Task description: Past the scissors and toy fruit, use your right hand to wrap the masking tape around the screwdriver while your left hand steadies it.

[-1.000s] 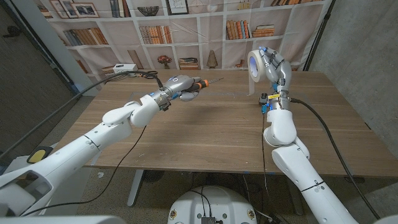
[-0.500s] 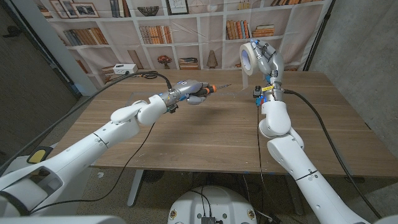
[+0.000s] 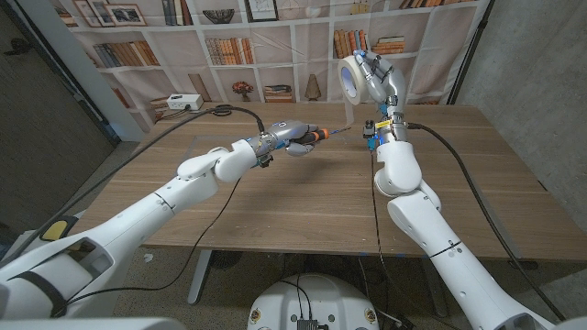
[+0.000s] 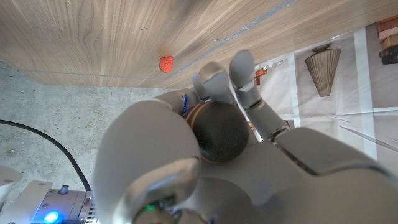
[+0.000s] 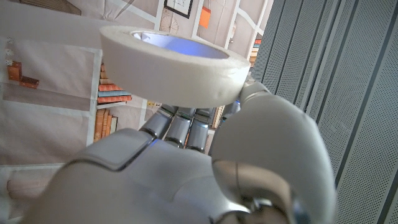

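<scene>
Both hands were raised above the wooden table (image 3: 303, 197) at its far side. The left hand (image 3: 286, 137) held the screwdriver (image 3: 323, 135), fingers curled around its orange-and-black handle, with the thin shaft pointing toward the right hand and its tip well below the tape roll. In the left wrist view the fingers (image 4: 245, 81) were closed over the handle's rounded black end (image 4: 217, 132), orange showing beside it.

The right hand (image 3: 378, 82) held the roll of masking tape (image 3: 350, 78) up above the table's back edge, the roll standing on edge with its open centre facing the screwdriver. In the right wrist view the fingers (image 5: 180, 127) lay pressed together against the underside of the roll (image 5: 174, 62), the thumb tip meeting its outer rim.

A small red toy fruit (image 4: 166, 63) lay on the tabletop near the edge, seen in the left wrist view. Bookshelves (image 3: 229, 46) stood behind the table.
</scene>
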